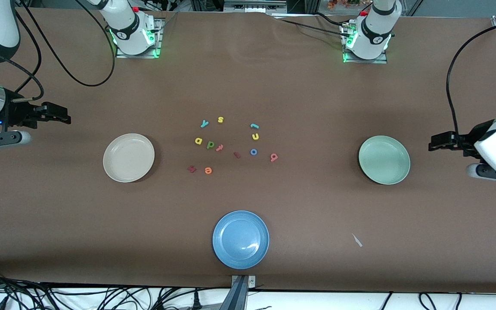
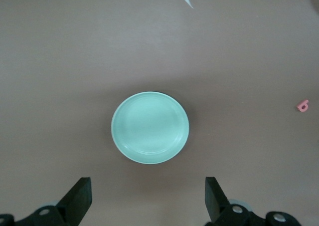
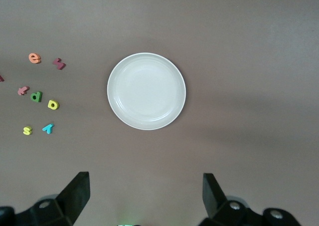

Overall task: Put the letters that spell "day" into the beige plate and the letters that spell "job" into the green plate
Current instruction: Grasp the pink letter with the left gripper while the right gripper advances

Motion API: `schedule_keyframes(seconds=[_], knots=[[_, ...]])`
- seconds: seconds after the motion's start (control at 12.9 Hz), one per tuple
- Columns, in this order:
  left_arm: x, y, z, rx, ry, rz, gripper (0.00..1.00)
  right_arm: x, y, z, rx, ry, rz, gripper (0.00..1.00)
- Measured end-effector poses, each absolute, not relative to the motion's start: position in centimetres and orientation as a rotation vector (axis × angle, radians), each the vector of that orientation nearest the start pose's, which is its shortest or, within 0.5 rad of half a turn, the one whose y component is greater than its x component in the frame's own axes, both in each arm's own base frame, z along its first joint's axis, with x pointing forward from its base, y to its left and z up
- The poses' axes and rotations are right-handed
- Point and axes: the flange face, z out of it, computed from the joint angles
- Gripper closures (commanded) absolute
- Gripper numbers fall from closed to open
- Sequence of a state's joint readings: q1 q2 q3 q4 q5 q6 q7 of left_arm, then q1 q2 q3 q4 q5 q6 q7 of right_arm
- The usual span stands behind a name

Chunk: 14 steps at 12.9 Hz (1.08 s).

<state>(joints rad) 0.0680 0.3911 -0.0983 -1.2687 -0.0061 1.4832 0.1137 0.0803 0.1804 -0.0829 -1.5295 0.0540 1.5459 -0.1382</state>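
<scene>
The right arm waits at its end of the brown table [image 1: 248, 86] and the left arm is already moving at the other, each hanging above the mat with nothing in its grip. The left gripper [image 1: 439, 142] is near the edge at its own end, fingers [image 2: 79, 198] spread wide, looking down on the green plate [image 1: 384, 159], which is bare. The right gripper [image 1: 58, 114] hangs near the edge at its end, fingers [image 3: 77, 196] just as wide, over the mat beside the bare beige plate [image 1: 128, 157].

All the letters lie loose in the middle of the table between those two plates, none touching a plate. Toward the beige plate sit the teal y [image 1: 205, 124], the yellow a [image 1: 198, 141] and the green d [image 1: 210, 145]. Toward the green plate lie the teal j [image 1: 254, 126], the blue o [image 1: 253, 151] and the pinkish-red b [image 1: 274, 157]. A yellow s [image 1: 220, 119], yellow u [image 1: 255, 136], orange e [image 1: 208, 170] and several small reddish letters mingle among them; the dark red ones are hard to read against the mat.

A blue plate [image 1: 240, 239] sits near the table edge closest to the front camera, with a pale scrap [image 1: 357, 240] off toward the left arm's end. Each arm's upper part is cut off at the front view's border.
</scene>
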Motion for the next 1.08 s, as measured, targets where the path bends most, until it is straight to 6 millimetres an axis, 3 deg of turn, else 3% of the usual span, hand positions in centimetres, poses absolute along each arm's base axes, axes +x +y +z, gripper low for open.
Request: schedule_keyframes(seconds=[0.15, 0.31, 0.46, 0.77, 1.08], knots=[[65.5, -4.9, 50.4, -3.166, 0.193, 0.329, 0.0, 59.9, 0.8, 53.7, -3.074, -0.204, 0.25, 0.0], [65.3, -10.9, 47.8, -3.211, 0.103, 0.426, 0.0, 60.1, 0.9, 53.3, -3.074, -0.204, 0.257, 0.0], [65.0, -16.6, 43.8, -3.226, -0.007, 0.532, 0.0, 60.2, 0.9, 53.1, -3.075, -0.198, 0.257, 0.0], [63.8, -26.6, 35.2, -3.211, -0.229, 0.439, 0.0, 60.3, 1.8, 53.1, -3.075, -0.171, 0.242, 0.0], [61.0, -33.2, 28.4, -3.175, -0.495, 0.366, 0.0, 61.0, 5.0, 52.8, -3.086, -0.164, 0.189, 0.0]])
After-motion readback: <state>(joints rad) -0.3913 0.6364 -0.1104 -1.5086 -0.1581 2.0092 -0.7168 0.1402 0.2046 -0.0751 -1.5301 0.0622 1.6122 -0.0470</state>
